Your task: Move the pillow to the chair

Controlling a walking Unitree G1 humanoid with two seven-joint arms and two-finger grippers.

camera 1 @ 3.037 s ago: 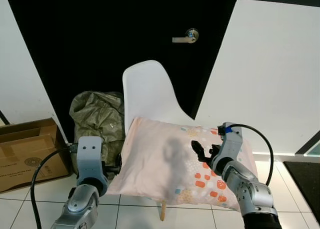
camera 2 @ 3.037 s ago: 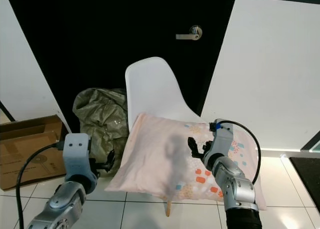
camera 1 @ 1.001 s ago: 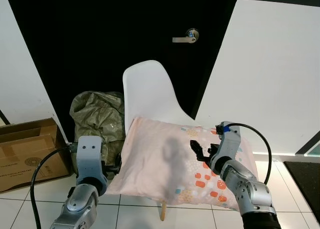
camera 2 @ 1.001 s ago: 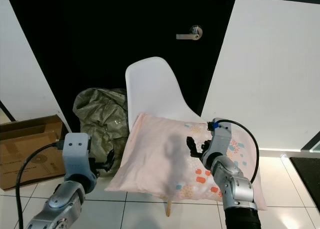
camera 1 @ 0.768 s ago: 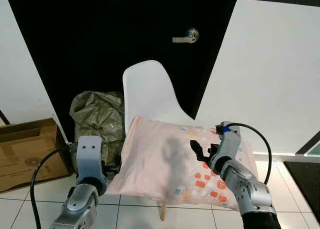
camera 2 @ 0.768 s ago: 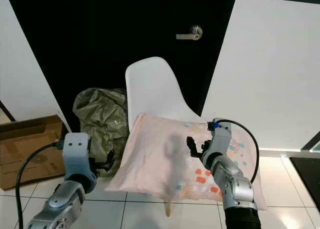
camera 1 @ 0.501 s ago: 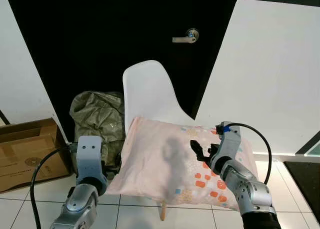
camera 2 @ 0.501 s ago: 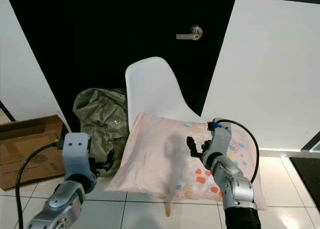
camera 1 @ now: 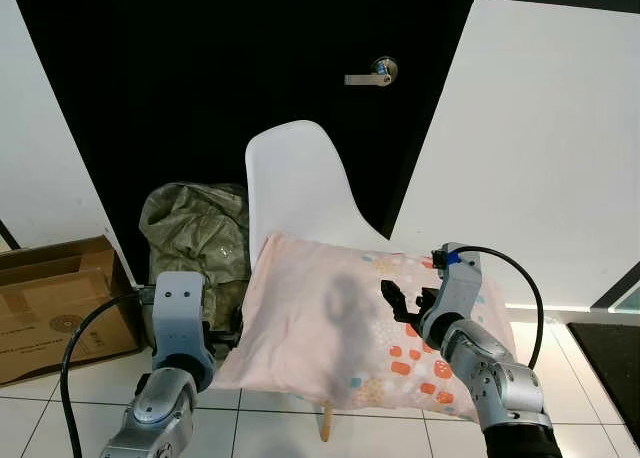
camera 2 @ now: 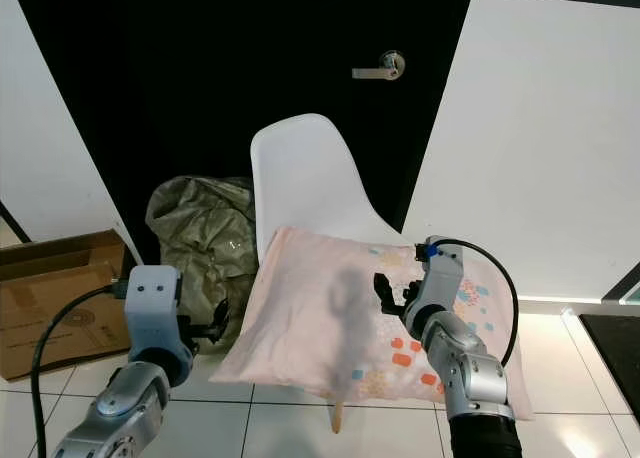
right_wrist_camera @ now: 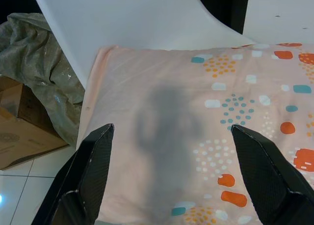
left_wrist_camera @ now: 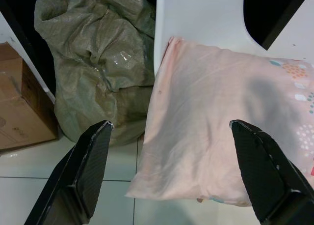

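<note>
Pillow (camera 1: 340, 323): pink, dotted print at its right end. Lies flat on the seat of the white chair (camera 1: 295, 183), top edge against the backrest. Long axis runs left to right across the seat; right end overhangs well past the seat edge, left corner droops off the front.

Right gripper (camera 1: 398, 304): hovers over the pillow's right-centre, well above the fabric. Wrist view shows its 2 fingers (right_wrist_camera: 83, 181) spread wide with the pillow surface between them, nothing pinched.

Left gripper (camera 2: 213, 321): held high, just beside the pillow's left edge, between it and the green sack (camera 1: 197, 233). Its 2 fingers (left_wrist_camera: 81, 173) also splayed apart, empty; pillow lies ahead and toward the chair side.

Outward: sack slumped on the floor just left of the chair, cardboard box (camera 1: 50, 303) further left. Black door (camera 1: 240, 68) with a lever handle (camera 1: 368, 76) behind the chair. Tiled floor (camera 1: 70, 413).

Judgement: placement looks done, pillow resting on the chair with neither gripper holding it. Right arm is the nearer one, directly above. If anything remains, it is nudging the overhanging right end leftward along the long axis; risk is a slide off that side.
</note>
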